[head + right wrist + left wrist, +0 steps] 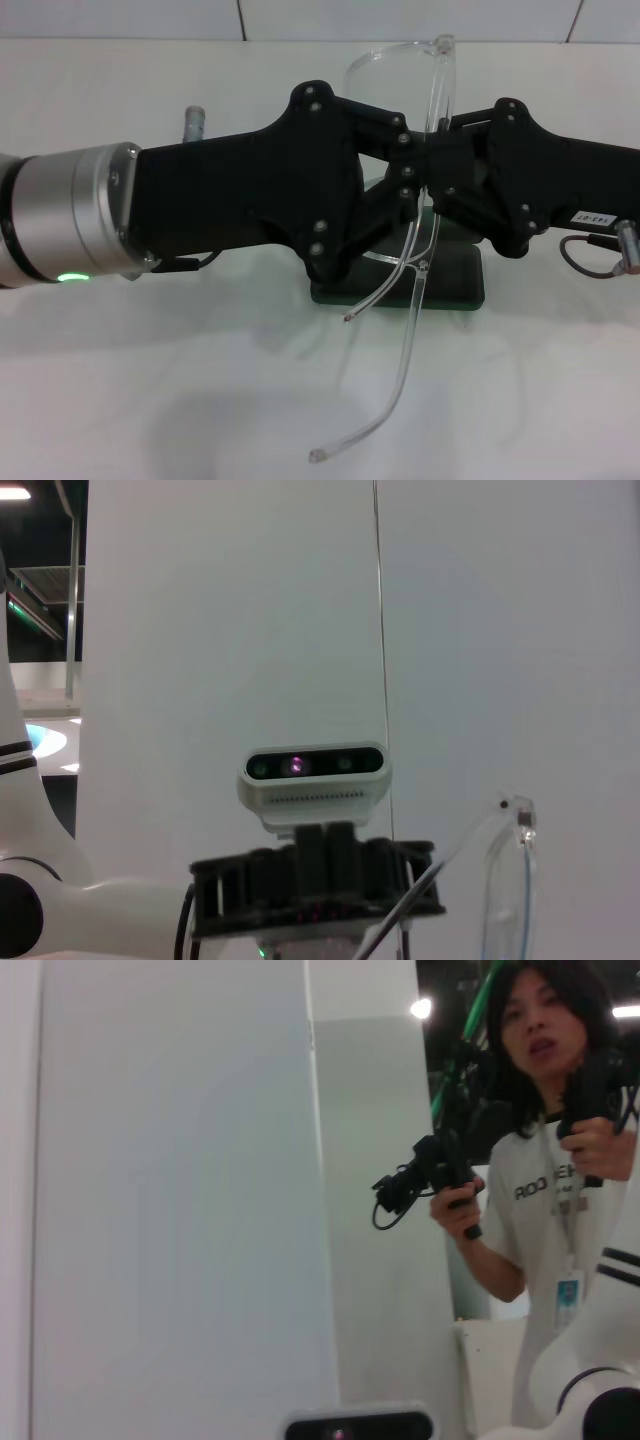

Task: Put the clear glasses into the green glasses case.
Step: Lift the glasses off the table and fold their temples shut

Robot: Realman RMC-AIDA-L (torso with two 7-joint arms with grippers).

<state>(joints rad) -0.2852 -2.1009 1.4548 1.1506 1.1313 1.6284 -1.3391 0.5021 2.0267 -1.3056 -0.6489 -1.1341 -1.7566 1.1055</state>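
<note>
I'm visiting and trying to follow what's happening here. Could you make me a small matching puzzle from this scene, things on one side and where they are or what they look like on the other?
Things:
1. clear glasses
2. green glasses case
3. left gripper
4. right gripper

Descriptions:
A. lies on the white table under the arms
B. comes in from the right side of the head view
C. see-through, held up in the air
D. comes in from the left side of the head view

Pairs: 1-C, 2-A, 3-D, 4-B

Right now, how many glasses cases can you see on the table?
1: the green glasses case lies on the table beneath both grippers and the clear glasses, partly covered by them. Another case could be hidden behind the arms.
</note>
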